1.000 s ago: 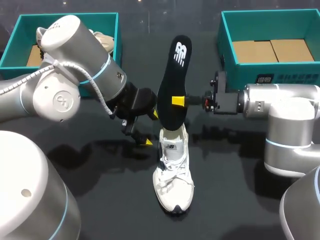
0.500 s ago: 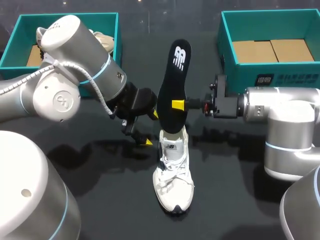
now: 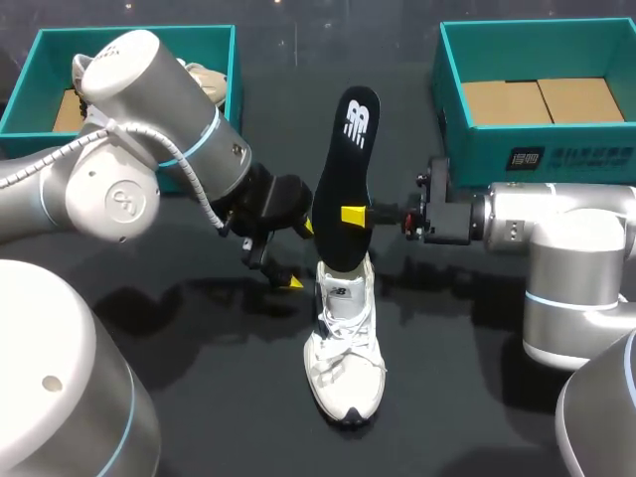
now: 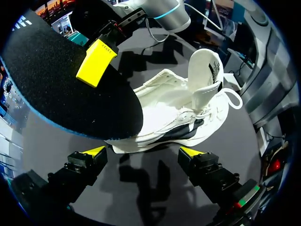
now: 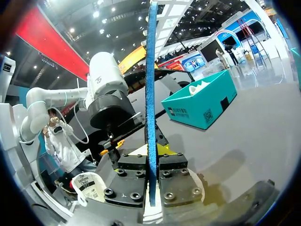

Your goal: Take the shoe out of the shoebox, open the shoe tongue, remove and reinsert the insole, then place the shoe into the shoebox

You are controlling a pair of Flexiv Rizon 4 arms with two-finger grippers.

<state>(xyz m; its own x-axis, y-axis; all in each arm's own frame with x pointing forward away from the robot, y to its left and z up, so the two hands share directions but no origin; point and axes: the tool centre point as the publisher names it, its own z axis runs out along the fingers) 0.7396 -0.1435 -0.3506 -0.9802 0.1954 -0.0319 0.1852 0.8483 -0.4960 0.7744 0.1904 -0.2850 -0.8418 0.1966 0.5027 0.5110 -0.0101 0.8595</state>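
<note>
The black insole (image 3: 345, 169) stands nearly upright in the middle of the table, its lower end at the heel opening of the white shoe (image 3: 345, 358). The shoe rests on its sole with the toe pointing near and the tongue raised. The right gripper (image 3: 354, 214) comes in from the right and is clamped on the insole's middle, one yellow-tipped finger on each face. The left gripper (image 3: 301, 255) hangs just left of the shoe's heel, fingers spread wide and holding nothing. One teal shoebox (image 3: 40, 60) sits far left with another shoe (image 3: 204, 79) inside. A second shoebox (image 3: 537, 154) sits far right.
</note>
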